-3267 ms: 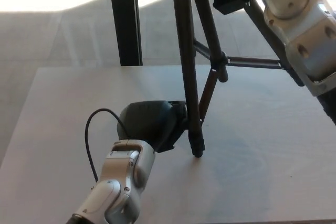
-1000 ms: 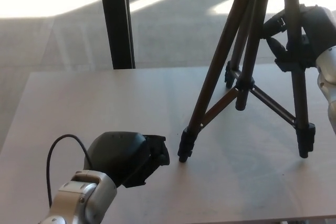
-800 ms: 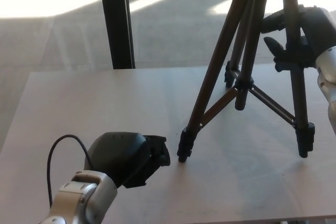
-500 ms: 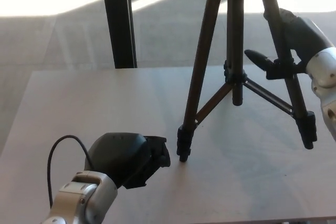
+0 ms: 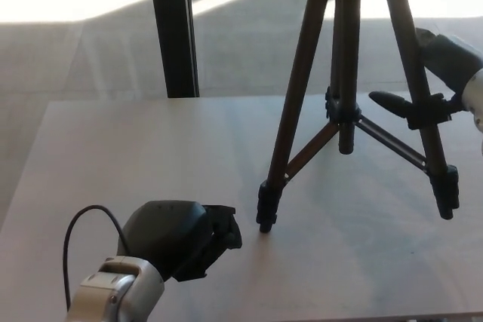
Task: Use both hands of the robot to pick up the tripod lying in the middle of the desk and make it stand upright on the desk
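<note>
The right hand (image 5: 445,73), at the worktop's right edge, has loosened: a second ago it gripped the tripod's right leg, and now its fingers (image 5: 396,101) are spread and barely touch it. The left hand (image 5: 177,235), holding nothing, has drawn back toward the near-left corner; whether its fingers are apart, I cannot tell. The tripod (image 5: 343,103) is tilted on its front-left foot on the worktop (image 5: 136,156) right of centre, legs splayed. The task looks nearly done.

Tripod (image 5: 343,103) is tilted on its front-left foot on the desk (image 5: 113,156). Right hand's (image 5: 441,73) fingers (image 5: 396,100) reach in beside the right leg. Left hand (image 5: 177,237) sits low, fingertips just short of the front foot.
</note>
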Motion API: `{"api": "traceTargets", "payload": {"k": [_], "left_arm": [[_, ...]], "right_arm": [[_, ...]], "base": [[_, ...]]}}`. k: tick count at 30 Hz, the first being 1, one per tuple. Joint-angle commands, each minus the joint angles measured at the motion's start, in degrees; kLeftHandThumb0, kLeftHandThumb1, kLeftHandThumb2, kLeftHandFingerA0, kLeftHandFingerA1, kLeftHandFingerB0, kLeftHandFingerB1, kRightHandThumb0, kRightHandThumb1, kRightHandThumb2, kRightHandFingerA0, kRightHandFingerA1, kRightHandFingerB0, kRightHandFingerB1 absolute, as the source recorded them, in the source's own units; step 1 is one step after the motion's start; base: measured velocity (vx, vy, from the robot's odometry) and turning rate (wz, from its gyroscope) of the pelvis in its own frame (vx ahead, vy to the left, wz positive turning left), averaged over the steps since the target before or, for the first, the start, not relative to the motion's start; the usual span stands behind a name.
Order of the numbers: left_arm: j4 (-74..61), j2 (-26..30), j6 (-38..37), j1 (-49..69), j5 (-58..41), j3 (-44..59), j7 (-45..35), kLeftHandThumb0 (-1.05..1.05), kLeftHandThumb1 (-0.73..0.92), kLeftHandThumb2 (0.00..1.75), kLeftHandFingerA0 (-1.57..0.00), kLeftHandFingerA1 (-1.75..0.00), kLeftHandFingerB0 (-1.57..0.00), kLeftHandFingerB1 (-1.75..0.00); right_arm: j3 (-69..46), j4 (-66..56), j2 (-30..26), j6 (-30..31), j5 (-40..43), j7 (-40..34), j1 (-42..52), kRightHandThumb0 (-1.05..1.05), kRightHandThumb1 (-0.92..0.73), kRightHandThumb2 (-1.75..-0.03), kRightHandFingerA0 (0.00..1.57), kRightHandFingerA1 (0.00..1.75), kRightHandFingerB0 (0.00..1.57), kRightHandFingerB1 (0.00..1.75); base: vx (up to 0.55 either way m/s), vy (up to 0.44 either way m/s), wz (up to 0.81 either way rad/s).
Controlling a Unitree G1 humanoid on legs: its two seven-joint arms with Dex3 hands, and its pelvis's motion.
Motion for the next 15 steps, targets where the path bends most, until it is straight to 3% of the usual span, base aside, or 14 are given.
{"api": "traceTargets", "payload": {"k": [1,5,6,9,10,11,12,15], "left_arm": [[0.6,0.8,-1.9,0.8,-0.1,0.5,1.4,-0.29,0.65,0.72,-0.88,-1.61,-0.75,-0.85],[0.8,1.0,-2.5,0.7,0.0,0.7,2.0,-0.31,0.68,0.73,-0.95,-1.68,-0.75,-0.84],[1.0,1.2,-2.6,0.6,0.2,0.6,1.9,-0.3,0.66,0.72,-0.88,-1.56,-0.75,-0.83],[1.0,1.4,-3.0,0.9,0.1,0.8,1.9,-0.28,0.67,0.72,-0.87,-1.47,-0.74,-0.82],[0.8,1.2,-3.3,1.2,-0.4,1.1,2.2,-0.32,0.52,0.99,-1.13,-1.28,-0.76,-0.87],[0.9,1.2,-3.4,1.2,-0.4,1.2,2.2,-0.32,0.52,0.99,-1.13,-1.28,-0.76,-0.87],[0.8,1.2,-3.2,1.2,-0.5,1.3,1.9,-0.28,0.67,0.74,-0.85,-1.58,-0.74,-0.88],[-0.3,1.9,-2.9,1.7,-1.0,2.8,1.4,-0.26,0.66,0.68,-0.93,-1.67,-0.71,-0.83]], "right_arm": [[-0.9,-1.1,-1.5,3.1,-1.1,2.6,1.7,-1.05,-0.64,-0.8,0.0,0.0,0.0,0.0],[-3.5,-1.2,-0.7,2.9,-0.3,1.3,2.9,-1.03,-0.62,-0.79,0.0,0.0,0.0,0.0],[-5.2,-2.0,-0.4,3.4,0.3,0.6,3.9,-1.01,-0.61,-0.79,0.0,0.0,0.0,0.0],[-7.0,-2.8,-0.4,3.2,0.1,0.4,5.6,-1.02,-0.6,-0.8,0.0,0.0,0.0,0.0],[-8.0,-3.0,-1.3,2.0,0.5,0.7,7.1,-1.03,-0.6,-0.81,0.0,0.0,0.0,0.0],[-8.3,-3.2,-1.3,1.8,0.4,0.8,7.5,-1.03,-0.6,-0.81,0.0,0.0,0.0,0.0],[-8.6,-3.3,-1.5,1.8,0.4,1.1,7.7,-1.03,-0.61,-0.82,0.0,0.0,0.0,0.0],[-9.5,-3.9,-4.0,0.8,0.2,2.6,9.9,-1.04,-0.62,-0.83,0.0,0.0,0.0,0.0]], "base": [[0.0,0.0,0.0],[0.0,0.0,0.0],[0.0,0.0,0.0],[0.0,0.0,0.0],[0.0,0.0,0.0],[0.0,0.0,0.0],[0.0,0.0,0.0],[0.0,0.0,0.0]]}}
